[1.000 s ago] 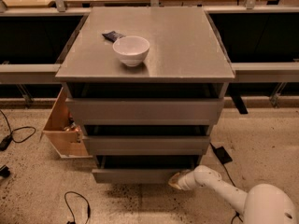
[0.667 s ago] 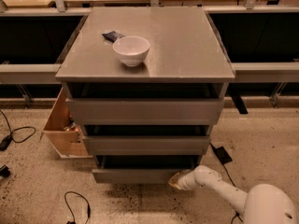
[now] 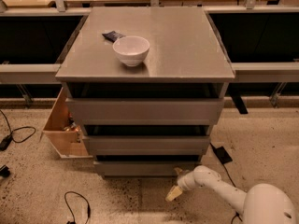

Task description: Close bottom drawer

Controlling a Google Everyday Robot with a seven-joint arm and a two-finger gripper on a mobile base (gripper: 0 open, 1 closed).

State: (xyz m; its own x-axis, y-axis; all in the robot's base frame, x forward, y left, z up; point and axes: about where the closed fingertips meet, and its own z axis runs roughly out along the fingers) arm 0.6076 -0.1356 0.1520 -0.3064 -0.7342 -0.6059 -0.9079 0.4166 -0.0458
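Bottom drawer [image 3: 145, 168]: lowest of three in the grey cabinet [image 3: 187, 45], close to the speckled floor [image 3: 261, 139].

Condition: its plain front sits about in line with the two drawer fronts above. Only a thin dark slot shows over its top edge, much like the slots over the others. No tray is seen projecting. In my judgement the drawer is shut or very nearly so, and little if any travel is left. From this angle I cannot confirm that it is fully seated.

Gripper [image 3: 174, 193]: at the end of the white arm [image 3: 219, 185], which reaches in from the lower right. It hangs low, just in front of and below the right end of the drawer front, and appears clear of it. It holds nothing. It is set wide.

Surroundings:
- A white bowl [image 3: 131, 50] and a small dark object [image 3: 113, 35] sit on the cabinet top.
- A light wooden box [image 3: 65, 129] stands against the cabinet's left side.
- Cables [image 3: 77, 204] lie on the floor to the left.
- A flat black item [image 3: 220, 154] lies on the floor to the right.

Obstructions: none seen between the drawer front and the cabinet.
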